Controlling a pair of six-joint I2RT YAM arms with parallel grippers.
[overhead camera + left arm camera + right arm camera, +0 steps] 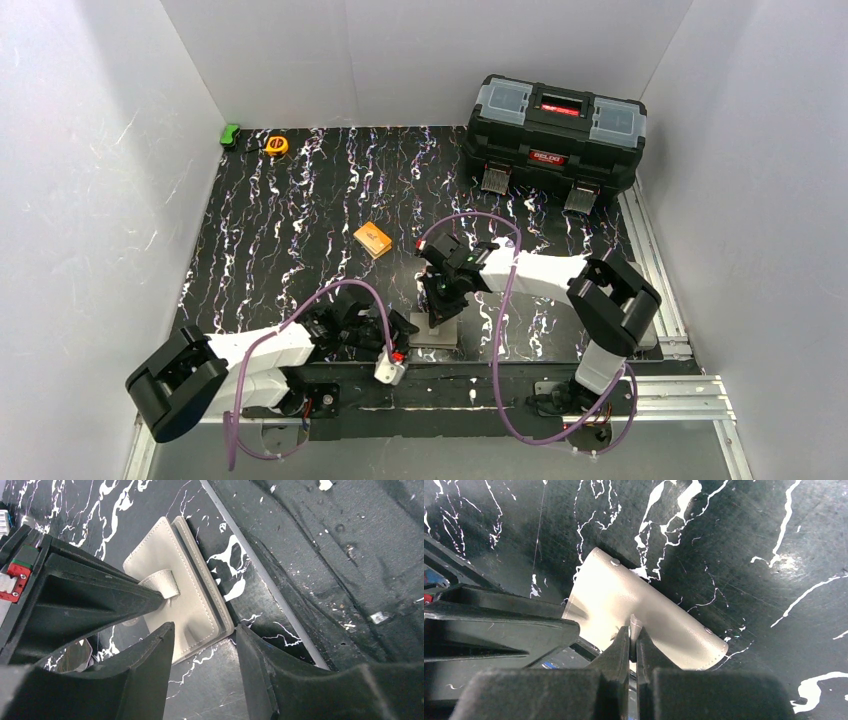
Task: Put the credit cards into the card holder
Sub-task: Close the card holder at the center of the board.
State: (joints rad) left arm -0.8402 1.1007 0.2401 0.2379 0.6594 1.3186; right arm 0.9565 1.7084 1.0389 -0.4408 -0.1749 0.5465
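The taupe card holder (pixel 440 336) lies near the table's front edge, between the two arms. My right gripper (pixel 634 630) is shut on its snap tab (pixel 636 622), pinching the tab upright above the holder's flap (pixel 649 605). In the left wrist view the holder (pixel 175 600) lies flat, with stacked panel edges along its right side. My left gripper (pixel 205 630) is open just in front of it, and the holder's near corner sits between the fingertips, apart from both. The credit cards are mid-table.
A black toolbox (pixel 555 130) stands at the back right. The orange credit cards lie mid-table. A yellow tape measure (pixel 277 145) and a green item (pixel 231 134) sit at the back left. The table's metal edge strip (pixel 270 580) runs right beside the holder.
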